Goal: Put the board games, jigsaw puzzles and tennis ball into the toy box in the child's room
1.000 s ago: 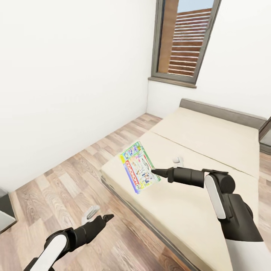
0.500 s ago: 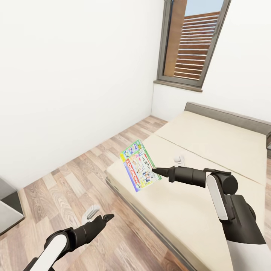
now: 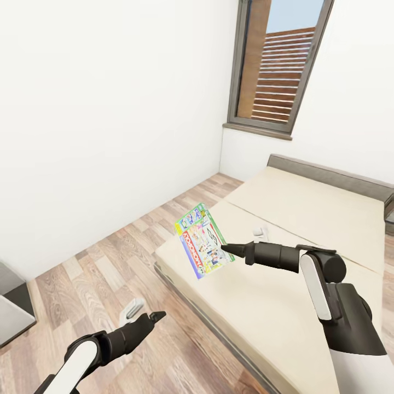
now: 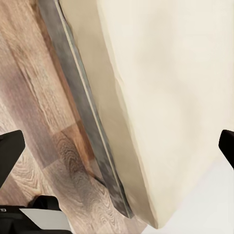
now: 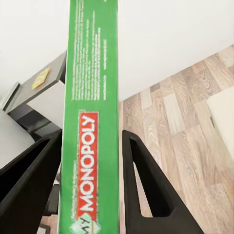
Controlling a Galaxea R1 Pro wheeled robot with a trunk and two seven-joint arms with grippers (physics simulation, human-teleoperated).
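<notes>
The right gripper [image 3: 225, 250] holds a board game [image 3: 201, 241], a flat box printed in white, red and green with the word MONOPOLY on its green edge. In the right wrist view its two dark fingers [image 5: 146, 195] press against both faces of the box [image 5: 92, 122], so the gripper is closed around it. The box hangs tilted in the air above the near corner of the bed [image 3: 306, 230], clear of the beige mattress. The right arm reaches out level over the bed.

The left gripper [image 3: 143, 313] hovers low over the wood floor [image 3: 109, 262], beside the bed's grey frame [image 4: 83, 112]. Its fingertips sit far apart at the edges of the left wrist view, spread wide with nothing between them.

A white wall [image 3: 109, 109] stands behind, and a window [image 3: 276, 65] with slatted shutters is above the bed's far end.
</notes>
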